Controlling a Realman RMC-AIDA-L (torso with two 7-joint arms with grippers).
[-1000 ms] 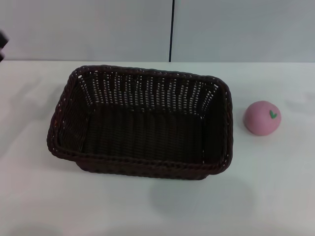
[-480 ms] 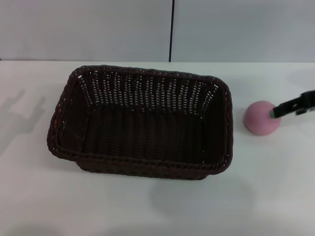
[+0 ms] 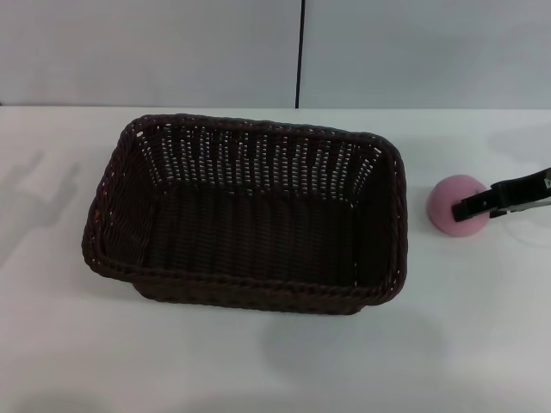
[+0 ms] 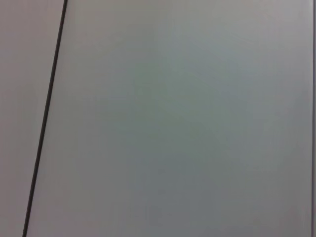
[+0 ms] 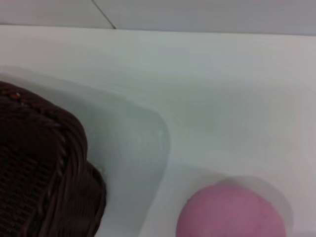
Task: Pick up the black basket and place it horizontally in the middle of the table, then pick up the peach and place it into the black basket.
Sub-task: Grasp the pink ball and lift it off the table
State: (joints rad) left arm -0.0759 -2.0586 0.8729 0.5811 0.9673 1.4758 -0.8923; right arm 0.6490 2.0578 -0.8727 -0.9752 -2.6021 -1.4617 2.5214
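The black basket (image 3: 245, 211) lies lengthwise across the middle of the white table (image 3: 258, 361), open side up and empty. The pink peach (image 3: 451, 206) sits on the table just right of the basket, apart from it. My right gripper (image 3: 472, 206) reaches in from the right edge of the head view, its black tip over the peach's right side and covering the leaf mark. The right wrist view shows the peach (image 5: 231, 213) close below and a corner of the basket (image 5: 44, 173). My left gripper is out of view; the left wrist view shows only a wall.
A grey wall with a dark vertical seam (image 3: 300, 52) stands behind the table's far edge. White tabletop lies in front of the basket and to its left.
My right gripper came in from the right and moved left over the peach, now hiding its leaf mark. The basket and the peach have not moved.
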